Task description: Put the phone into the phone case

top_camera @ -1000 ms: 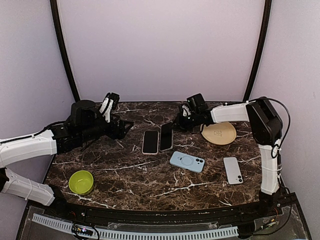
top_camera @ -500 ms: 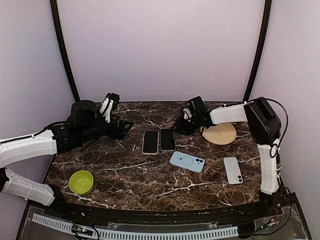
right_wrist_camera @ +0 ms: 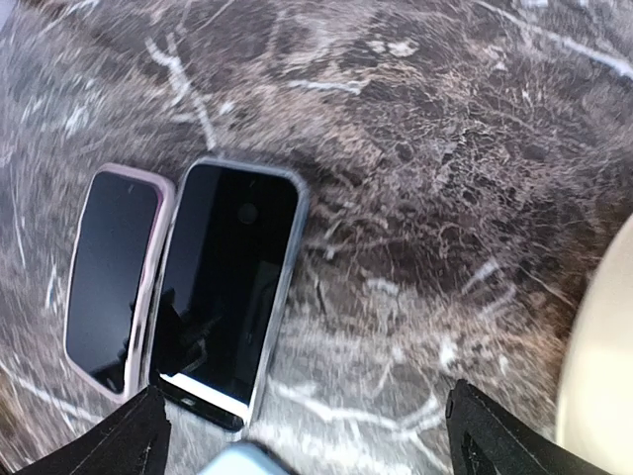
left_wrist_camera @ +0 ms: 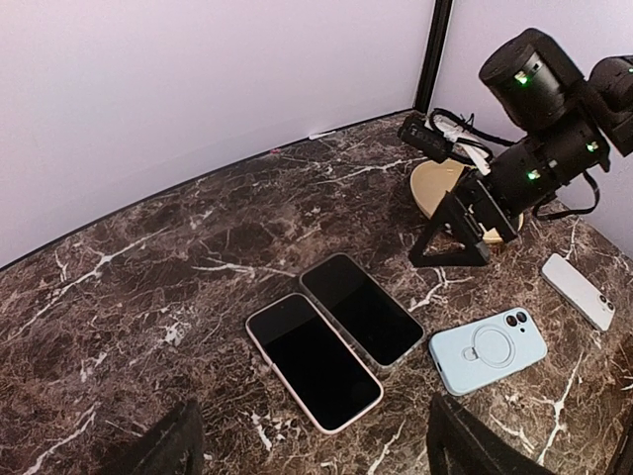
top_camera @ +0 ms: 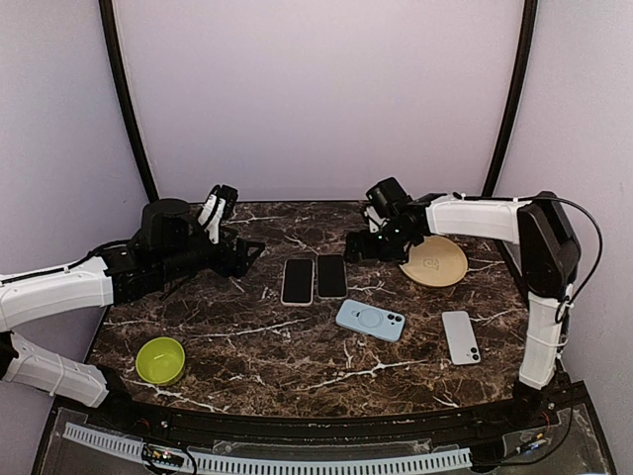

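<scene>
The right gripper [top_camera: 358, 249] hangs with its jaws spread and nothing between them, beyond the light blue phone case [top_camera: 370, 320]. The grey-rimmed phone [top_camera: 331, 277] lies flat and screen up just past the case's far edge, not touching it, close alongside a pink-rimmed phone [top_camera: 297, 280]. The left gripper [top_camera: 249, 254] is also spread and empty, far-left of the case. Right of the case a white phone [top_camera: 461, 336] lies face down. A tan disc [top_camera: 435, 263] sits beyond-right and a green bowl [top_camera: 160, 360] well left.
</scene>
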Tool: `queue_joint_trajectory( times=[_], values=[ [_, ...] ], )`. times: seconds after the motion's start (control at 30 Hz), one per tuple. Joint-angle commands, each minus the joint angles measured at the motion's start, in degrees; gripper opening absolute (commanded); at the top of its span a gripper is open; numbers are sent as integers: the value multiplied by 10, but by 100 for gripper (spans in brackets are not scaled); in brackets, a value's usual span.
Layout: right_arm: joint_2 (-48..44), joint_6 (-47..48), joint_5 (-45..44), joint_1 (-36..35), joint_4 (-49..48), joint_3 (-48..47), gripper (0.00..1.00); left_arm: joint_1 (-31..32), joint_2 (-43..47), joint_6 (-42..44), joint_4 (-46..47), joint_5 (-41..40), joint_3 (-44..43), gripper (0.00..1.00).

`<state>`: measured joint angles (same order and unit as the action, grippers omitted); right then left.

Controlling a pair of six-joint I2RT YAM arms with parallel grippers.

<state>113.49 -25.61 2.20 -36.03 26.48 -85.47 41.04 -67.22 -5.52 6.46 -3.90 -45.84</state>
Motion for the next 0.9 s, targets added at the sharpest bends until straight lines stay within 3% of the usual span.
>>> queue_joint_trajectory(
  times=[0.0, 0.17, 0.33, 0.57, 0.87],
  values=[
    [-33, 102, -39, -30, 106, 9, 99, -2, 0, 6, -4, 4, -17, 79],
    [-44, 203, -17, -84, 143, 46, 98, -2, -7, 6, -7, 10, -19, 79],
    [-40, 273, 6, -93, 174, 63, 98, -2, -9, 7, -11, 17, -21, 79],
    [-22, 288, 27, -99, 206, 83, 99, -2, -11, 11, -12, 23, -22, 79],
    [2, 285, -20, -105, 212, 107, 98, -2, -13, 13, -13, 34, -23, 79]
  ],
)
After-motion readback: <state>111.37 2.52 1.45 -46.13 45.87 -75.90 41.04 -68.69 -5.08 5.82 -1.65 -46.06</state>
